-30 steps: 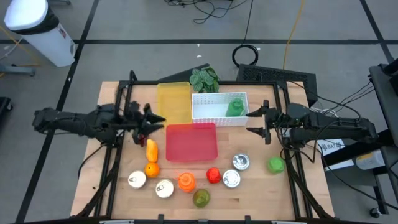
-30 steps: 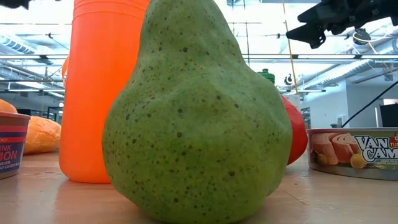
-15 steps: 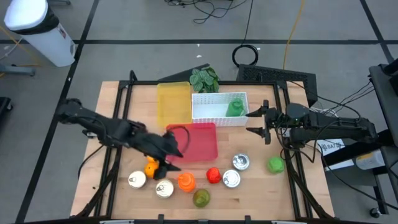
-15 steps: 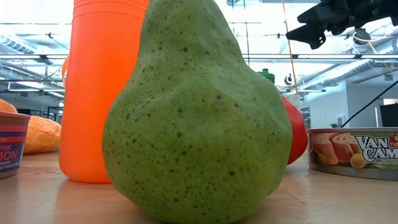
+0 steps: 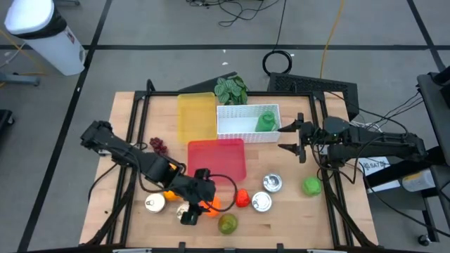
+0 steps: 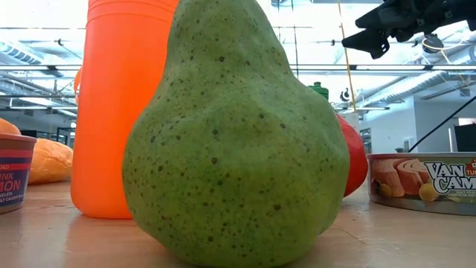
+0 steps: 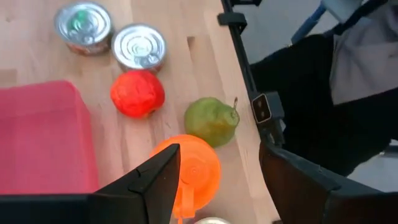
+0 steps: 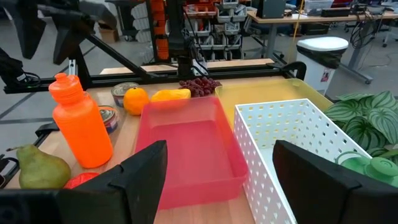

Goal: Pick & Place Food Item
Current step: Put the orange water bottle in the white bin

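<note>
An orange bottle [image 5: 211, 205] stands upright near the table's near edge, between a round can [image 5: 185, 213] and a red fruit [image 5: 241, 198]. A green pear [image 5: 226, 223] sits just nearer. My left gripper [image 5: 199, 205] is open over the bottle. In the left wrist view the bottle [image 7: 194, 169] shows below and between the fingers [image 7: 221, 186], closer to one finger; I see no touch. My right gripper [image 5: 292, 138] is open and hovers at the right end of the white basket [image 5: 247, 131]. In the low view the pear [image 6: 230, 134] hides only the right edge of the bottle [image 6: 123, 112].
A red tray [image 5: 216, 160] lies mid-table, with a yellow tray [image 5: 196, 116] beyond it. A green item [image 5: 266, 121] sits in the basket. Grapes [image 5: 157, 145], an orange [image 5: 169, 191], three more cans [image 5: 155, 204] [image 5: 272, 183] [image 5: 261, 202] and a green apple [image 5: 311, 186] lie around.
My left arm has swung from the table's left side, beside the yellow tray, toward the near edge and rightward, ending over the orange bottle. The grapes now show on the table where the gripper stood. My right arm has kept still.
</note>
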